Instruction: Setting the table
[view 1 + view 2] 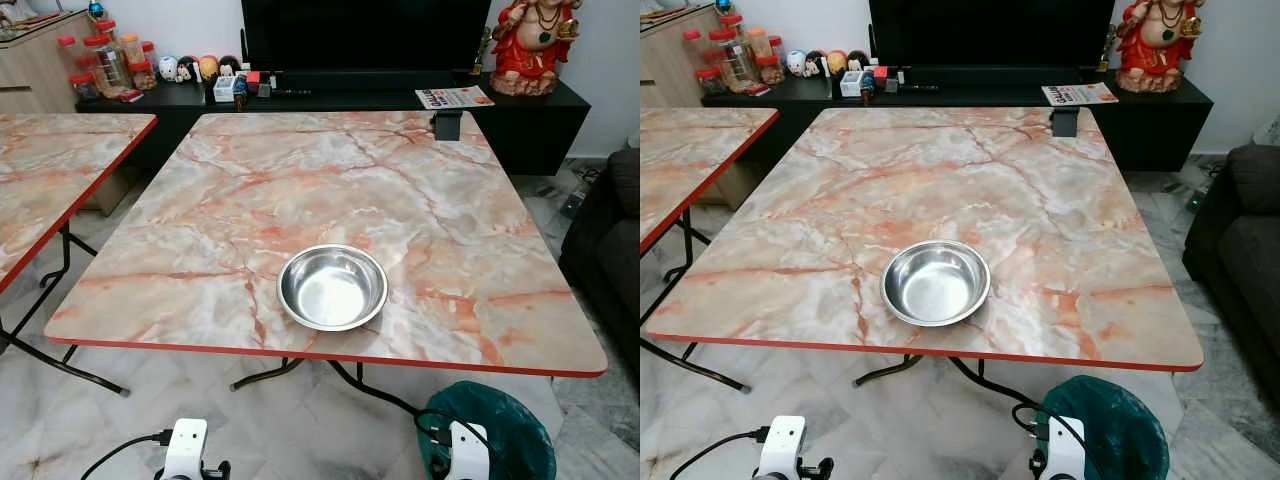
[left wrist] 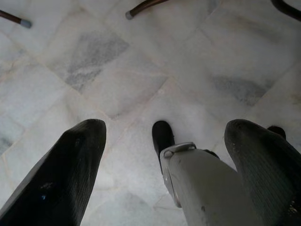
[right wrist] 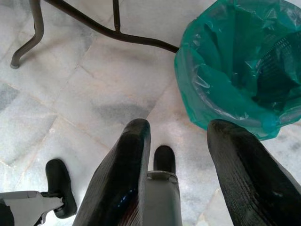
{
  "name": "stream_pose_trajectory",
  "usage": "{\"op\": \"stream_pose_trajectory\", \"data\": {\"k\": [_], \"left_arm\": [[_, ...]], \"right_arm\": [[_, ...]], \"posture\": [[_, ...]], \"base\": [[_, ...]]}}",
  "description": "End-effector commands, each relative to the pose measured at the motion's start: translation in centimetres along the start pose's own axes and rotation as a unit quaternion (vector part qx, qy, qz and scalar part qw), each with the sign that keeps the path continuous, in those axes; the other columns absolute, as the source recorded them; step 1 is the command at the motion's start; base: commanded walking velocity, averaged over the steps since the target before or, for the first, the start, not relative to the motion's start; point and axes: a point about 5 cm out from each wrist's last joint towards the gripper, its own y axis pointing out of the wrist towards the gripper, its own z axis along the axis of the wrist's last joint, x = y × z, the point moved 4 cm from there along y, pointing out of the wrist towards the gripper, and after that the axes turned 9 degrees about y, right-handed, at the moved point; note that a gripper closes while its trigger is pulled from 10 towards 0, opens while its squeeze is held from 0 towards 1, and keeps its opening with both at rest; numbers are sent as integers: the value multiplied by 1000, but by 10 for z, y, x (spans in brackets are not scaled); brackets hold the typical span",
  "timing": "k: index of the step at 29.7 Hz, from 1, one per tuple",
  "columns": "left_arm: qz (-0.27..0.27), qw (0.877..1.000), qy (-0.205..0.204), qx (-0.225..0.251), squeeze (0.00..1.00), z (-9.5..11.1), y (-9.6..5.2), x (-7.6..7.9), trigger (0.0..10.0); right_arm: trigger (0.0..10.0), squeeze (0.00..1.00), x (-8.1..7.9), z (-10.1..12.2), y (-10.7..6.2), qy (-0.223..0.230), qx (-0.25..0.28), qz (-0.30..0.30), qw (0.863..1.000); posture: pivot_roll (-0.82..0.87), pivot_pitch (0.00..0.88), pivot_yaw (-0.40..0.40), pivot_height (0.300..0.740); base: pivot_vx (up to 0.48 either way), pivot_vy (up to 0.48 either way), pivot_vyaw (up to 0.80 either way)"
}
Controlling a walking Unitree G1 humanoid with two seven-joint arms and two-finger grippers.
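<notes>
We see the steel bowl (image 1: 332,287) near the front edge of the marble desk (image 1: 250,190), well above both hanging tools; the left tool (image 2: 164,141) gapes wide over floor tiles; the right tool (image 3: 176,141) (likewise spread) hangs beside a green-lined bin (image 3: 235,70).

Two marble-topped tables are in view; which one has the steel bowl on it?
The table directly ahead, with the steel bowl near its front edge. The other table, to the robot's left, carries no bowl.
</notes>
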Motion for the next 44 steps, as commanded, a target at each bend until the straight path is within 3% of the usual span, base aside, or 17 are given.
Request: {"op": "stream_pose_trajectory", "data": {"k": [1, 44], "left_arm": [[8, 1000, -4, -18, 0, -12, -2, -4, 10000], [30, 999, 1, -24, 0, -13, -4, -22, 10000]], "right_arm": [[10000, 0, -1, -2, 0, -3, -5, 3, 1000], [10000, 0, -14, -6, 0, 15, -11, 13, 1000]], "posture": [[14, 0, 35, 740], [36, 0, 61, 740]], "base": [[0, 349, 0], [0, 430, 0]]}}
